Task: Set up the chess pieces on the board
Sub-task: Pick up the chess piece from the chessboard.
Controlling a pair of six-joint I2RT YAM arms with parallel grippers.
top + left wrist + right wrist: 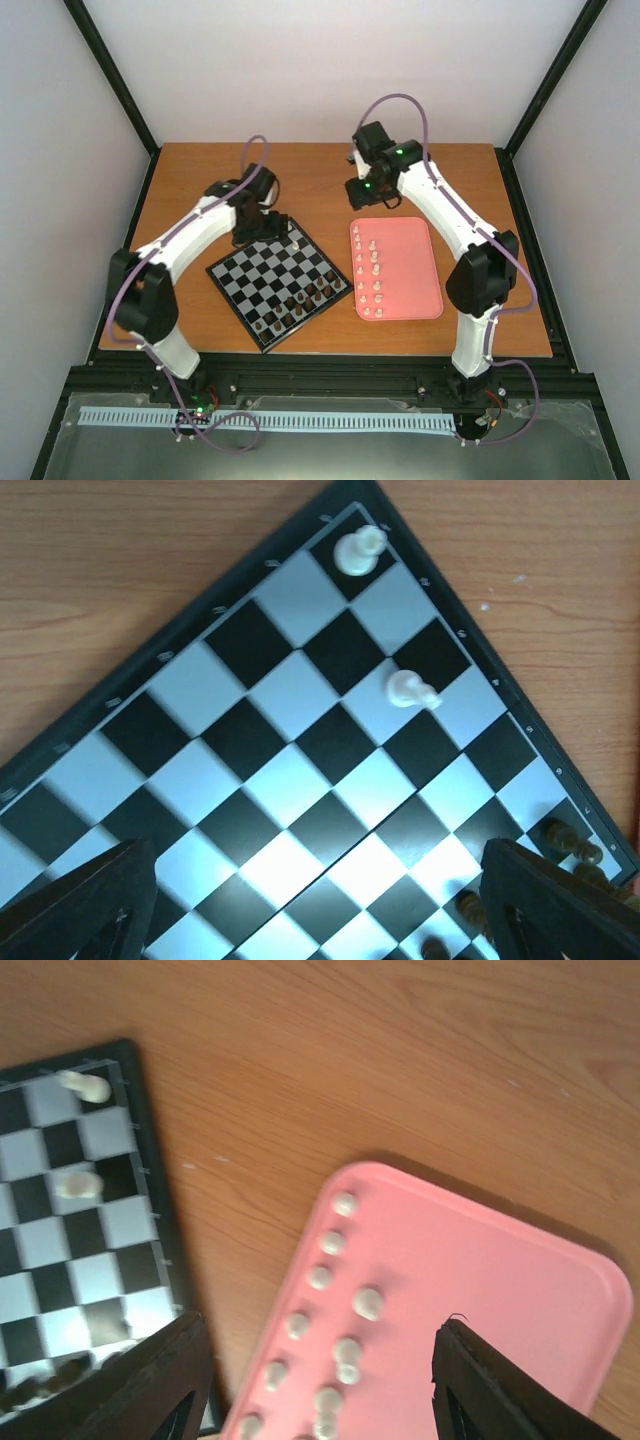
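My left jaws and right jaws gape, empty. Right wrist, not left, catches the tray [520, 1260] beside the board [60, 1230]; its pieces [368, 1302] blur, nearest cut off.

Glossy board [300, 780] on a matt wood-grain table [400, 1050].

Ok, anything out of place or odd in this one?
The board sits askew, turned roughly diagonal to the table edge, while the pink tray lies square to it. Nothing looks spilled or damaged.

Tiny pale marks run along the rim of the board [283, 694], all too small to read.
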